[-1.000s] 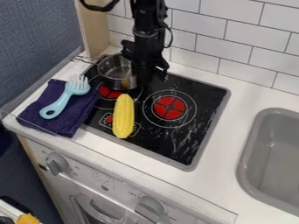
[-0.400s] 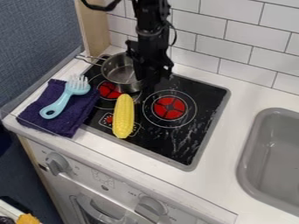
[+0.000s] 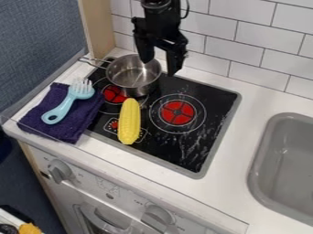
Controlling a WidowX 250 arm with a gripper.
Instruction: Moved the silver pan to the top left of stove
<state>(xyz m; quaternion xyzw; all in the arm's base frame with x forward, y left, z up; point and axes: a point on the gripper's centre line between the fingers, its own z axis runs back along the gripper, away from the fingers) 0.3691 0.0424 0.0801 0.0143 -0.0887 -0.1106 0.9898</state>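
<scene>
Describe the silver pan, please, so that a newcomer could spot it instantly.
Find the black stove, then its top-left part, near the wooden panel. The silver pan stands there: round, wire-handled and hollow, unlike the long yellow corn beside it.

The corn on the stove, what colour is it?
The corn is yellow, seen best in the camera view.

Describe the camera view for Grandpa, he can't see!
A silver pan sits upper left on a stove, an open robot gripper at its right edge. Yellow corn lies in front; a pale-blue tool rests on purple cloth.
</scene>
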